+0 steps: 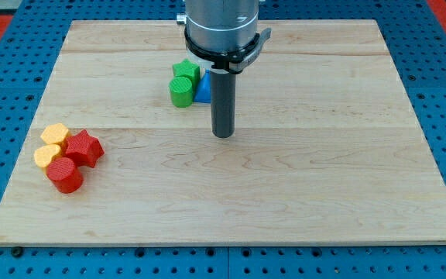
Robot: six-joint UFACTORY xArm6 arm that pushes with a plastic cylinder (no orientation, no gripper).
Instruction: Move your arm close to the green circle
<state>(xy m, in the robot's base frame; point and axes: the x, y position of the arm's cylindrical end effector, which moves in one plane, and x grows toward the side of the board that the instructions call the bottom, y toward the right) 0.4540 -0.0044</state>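
One green circle (181, 91) lay at about ten o'clock from the rod's tip (223, 134), near but apart; the arm carried no jaws, so no state could be told.

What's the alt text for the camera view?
My tip rests on the wooden board, just right of and below the green circle, which clusters with a green star and blue block. Yellow and red blocks sit at left.
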